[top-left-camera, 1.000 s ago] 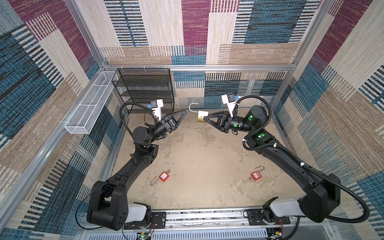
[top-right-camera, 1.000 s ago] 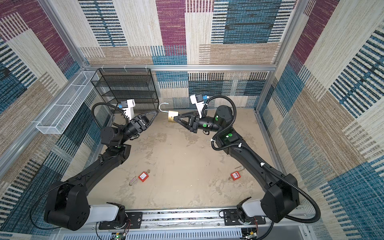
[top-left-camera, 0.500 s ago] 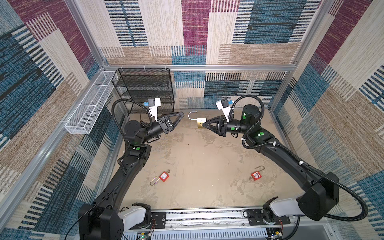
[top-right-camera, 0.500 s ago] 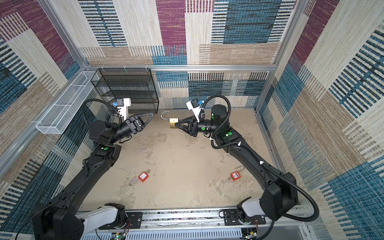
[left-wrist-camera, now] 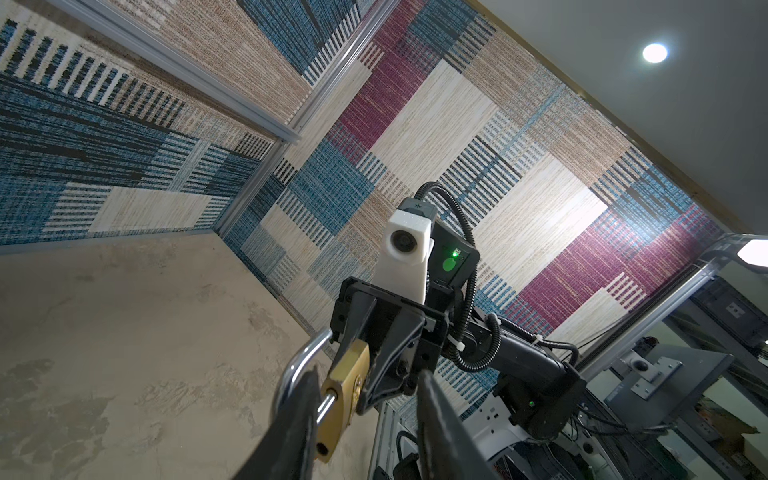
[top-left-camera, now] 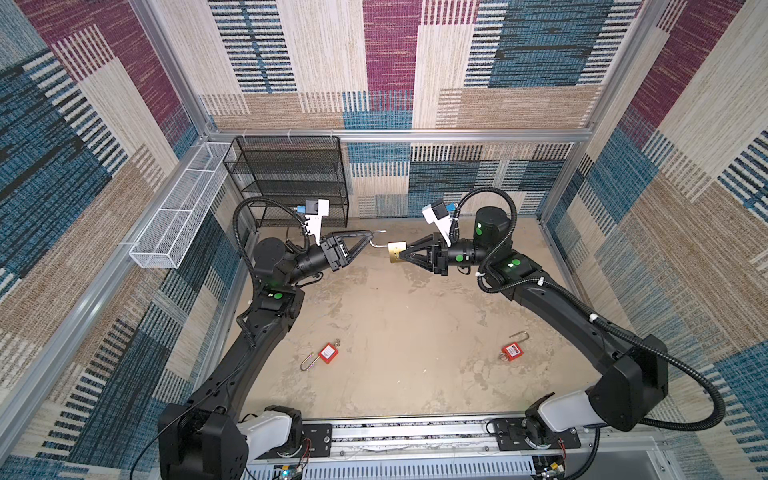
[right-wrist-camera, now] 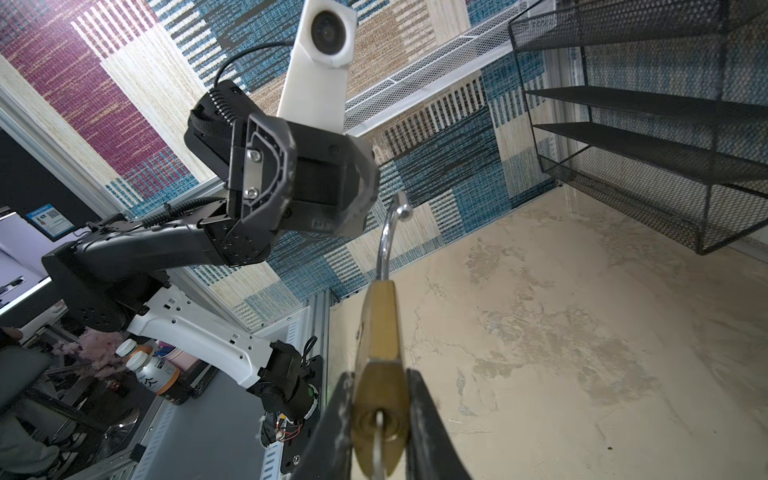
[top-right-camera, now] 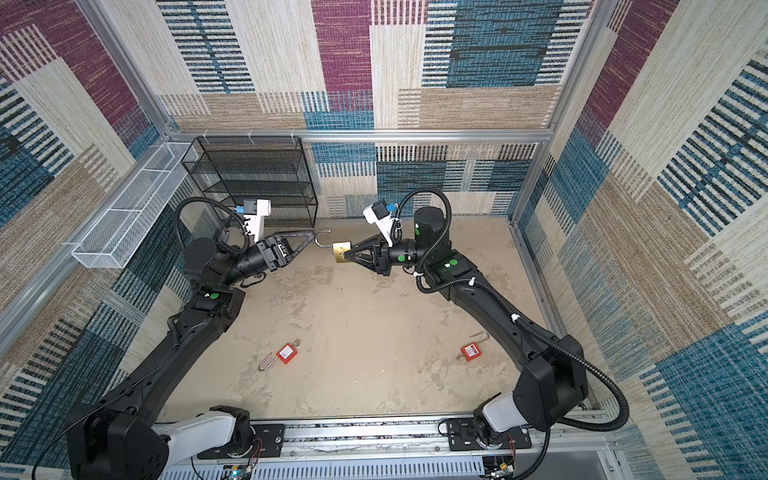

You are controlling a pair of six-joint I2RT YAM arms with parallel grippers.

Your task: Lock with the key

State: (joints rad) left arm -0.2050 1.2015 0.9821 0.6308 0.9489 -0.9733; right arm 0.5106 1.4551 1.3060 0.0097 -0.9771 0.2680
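Two grippers face each other in mid-air: right gripper clamps the brass padlock at its keyhole end, its long axis and open shackle aimed at the nearer left gripper, jaws half-spread beside the shackle's bend.

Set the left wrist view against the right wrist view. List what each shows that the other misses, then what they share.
Left wrist only: the right gripper seen from the front, clamped on the brass padlock, and a ceiling light.
Right wrist only: the keyhole end with what is probably the key in it, plus the black mesh shelf and the white wire basket.
Both: the padlock, its open shackle and the tabletop.
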